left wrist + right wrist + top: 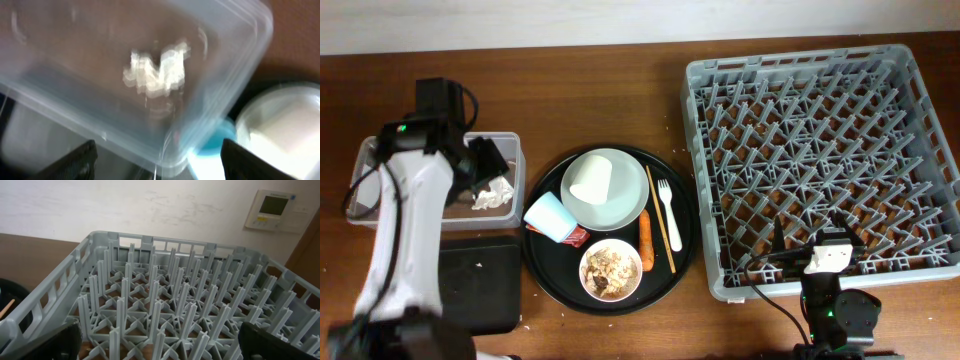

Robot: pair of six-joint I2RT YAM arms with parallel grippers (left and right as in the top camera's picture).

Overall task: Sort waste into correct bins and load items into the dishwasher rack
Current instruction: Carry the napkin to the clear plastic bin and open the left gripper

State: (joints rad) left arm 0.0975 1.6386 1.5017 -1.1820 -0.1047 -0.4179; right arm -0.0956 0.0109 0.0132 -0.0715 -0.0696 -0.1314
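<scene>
My left gripper point(485, 158) hangs open and empty above the clear tub point(372, 158), where white crumpled tissue point(492, 193) lies; the tissue also shows in the left wrist view point(156, 69). On the round black tray point(685, 225) sit the grey-green plate point(622, 205) with a white cup point(590, 181) on it, a light blue cup point(550, 216), a red wrapper point(577, 236), a white bowl point(611, 268) of food scraps, a carrot point(645, 242), chopsticks point(661, 218) and a white fork point(668, 213). My right gripper point(820, 243) is open at the front edge of the grey dishwasher rack point(825, 150).
The shallow black rectangular tray point(480, 283) lies in front of the clear tub, left of the round tray. The rack's pegs fill the right wrist view point(165, 305), with a wall and a wall panel point(272, 210) behind.
</scene>
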